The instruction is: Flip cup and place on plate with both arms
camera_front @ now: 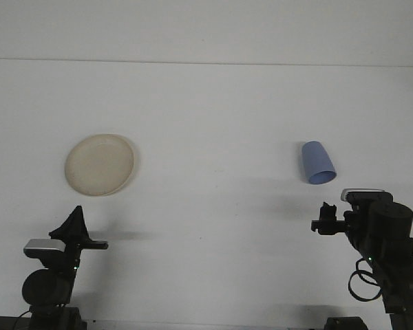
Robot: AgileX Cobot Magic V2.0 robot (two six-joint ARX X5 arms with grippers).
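A blue cup (317,163) lies on its side at the right of the white table, its open mouth toward me. A cream plate (100,164) rests at the left. My right gripper (323,220) hovers just in front of the cup, a little below it in the view, apart from it and holding nothing. My left gripper (76,225) stays low at the front left, well short of the plate, also holding nothing. From this view I cannot make out how far either gripper's jaws stand apart.
The white table (213,124) runs back to a white wall. Both arm bases sit at the front edge, left and right.
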